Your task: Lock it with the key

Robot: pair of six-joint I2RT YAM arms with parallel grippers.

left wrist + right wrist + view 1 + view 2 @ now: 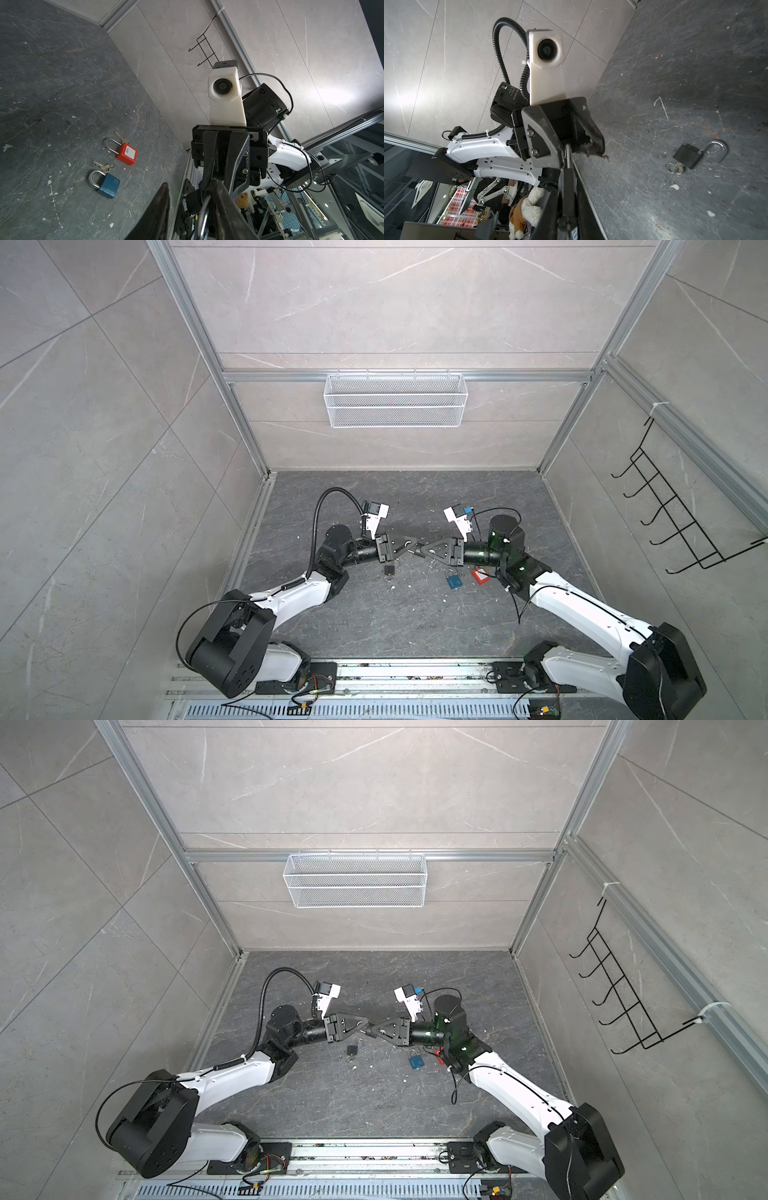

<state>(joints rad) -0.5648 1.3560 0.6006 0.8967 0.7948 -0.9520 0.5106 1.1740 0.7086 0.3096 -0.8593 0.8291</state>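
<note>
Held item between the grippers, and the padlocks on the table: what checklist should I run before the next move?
1. Grip of right gripper on held item: ok.
2. Release by left gripper: ok, jaws apart.
3. What held item is: cannot tell.
4. Shackle of black padlock shut: not ok, open.
5. Its key at the keyhole end: ok.
6. Shackles of blue padlock, red padlock shut: ok.

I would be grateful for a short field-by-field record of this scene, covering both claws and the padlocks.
right claw: shut on small dark item with a metal loop, kind unclear
left claw: open, that loop between its fingers
black padlock: on dark grey stone floor, shackle swung open, ringed key at its base
blue padlock: on floor, silver keys beside it
red padlock: beside blue one, silver key by its shackle
</note>
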